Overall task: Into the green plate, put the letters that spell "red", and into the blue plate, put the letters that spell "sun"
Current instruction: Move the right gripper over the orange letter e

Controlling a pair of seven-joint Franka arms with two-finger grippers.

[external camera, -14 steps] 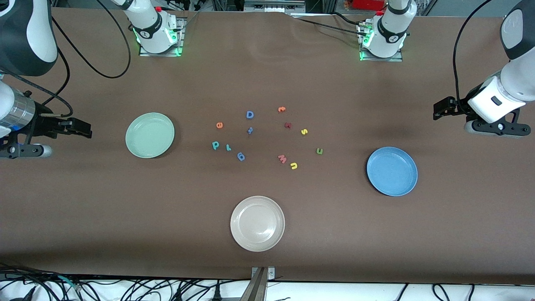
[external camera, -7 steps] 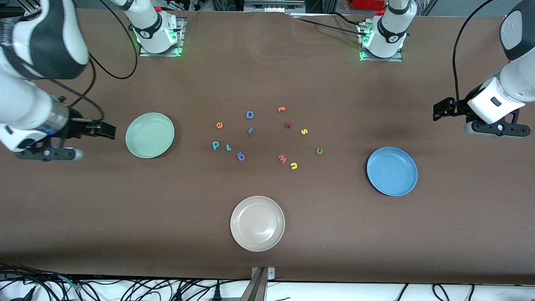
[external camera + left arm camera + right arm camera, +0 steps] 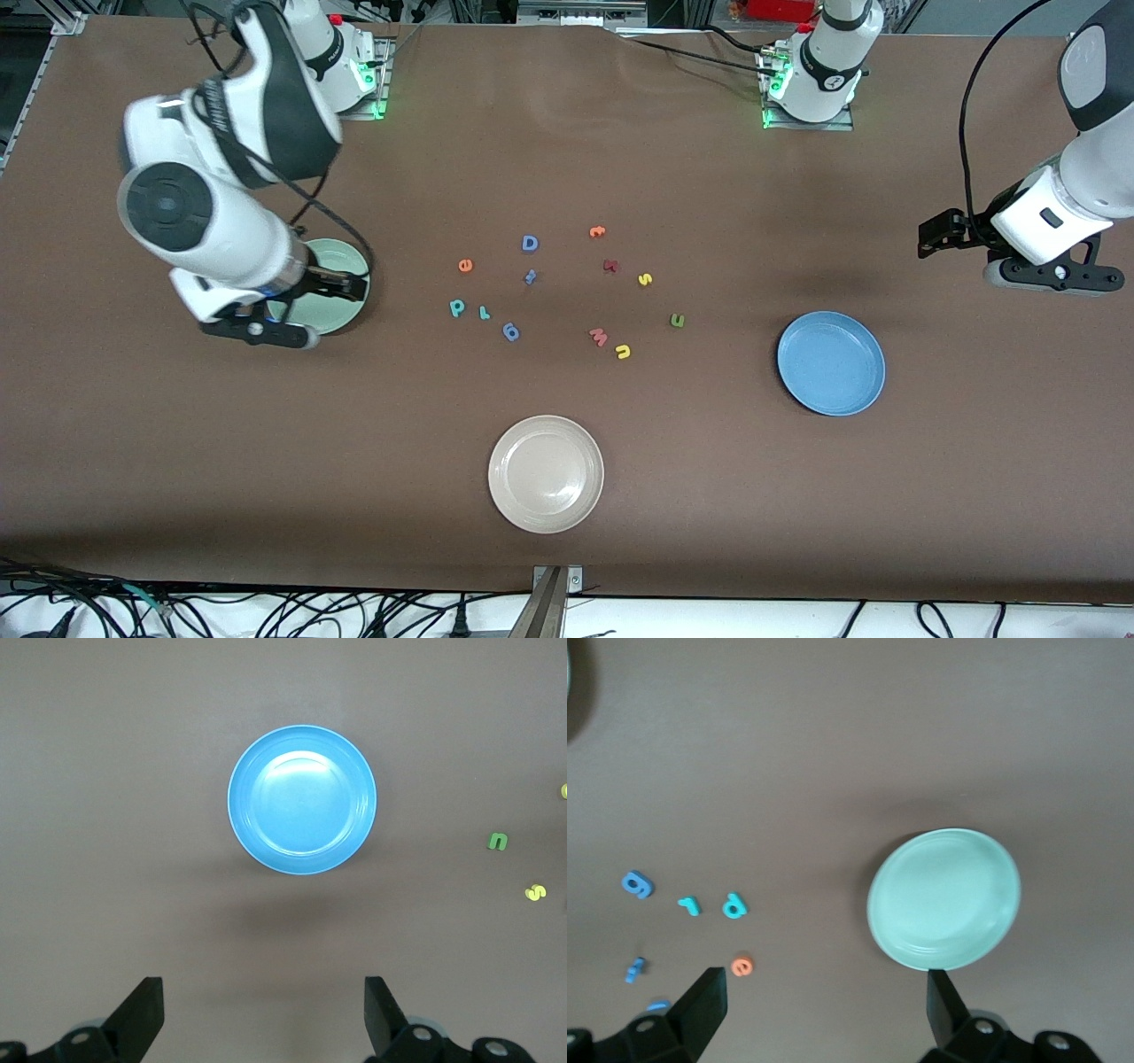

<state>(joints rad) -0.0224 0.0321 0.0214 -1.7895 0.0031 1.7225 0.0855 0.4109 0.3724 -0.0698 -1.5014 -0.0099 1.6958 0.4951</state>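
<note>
Right gripper (image 3: 354,285): I have it up over the green plate (image 3: 341,257), jaws spread wide, nothing in them.
Left gripper (image 3: 930,237): waiting over bare table at the left arm's end, jaws wide apart and empty.
Green plate: toward the right arm's end, nothing in it that I can see in the right wrist view.
Blue plate (image 3: 831,362): toward the left arm's end, empty.
"red" letters: orange e (image 3: 465,265), teal d (image 3: 456,307) and thin teal r (image 3: 483,312) all lie on the table, near the green plate.
"sun" letters: yellow s (image 3: 645,279), green n (image 3: 677,321) and yellow u (image 3: 623,352) lie loose, closer to the blue plate.
Step, as I judge it: carry the right gripper toward the e, the d or the r.
Doing it well: I'd centre over one letter only, come straight down, and close gently; the r sits just beside the d, so I'd keep the jaws off its neighbour.
</note>
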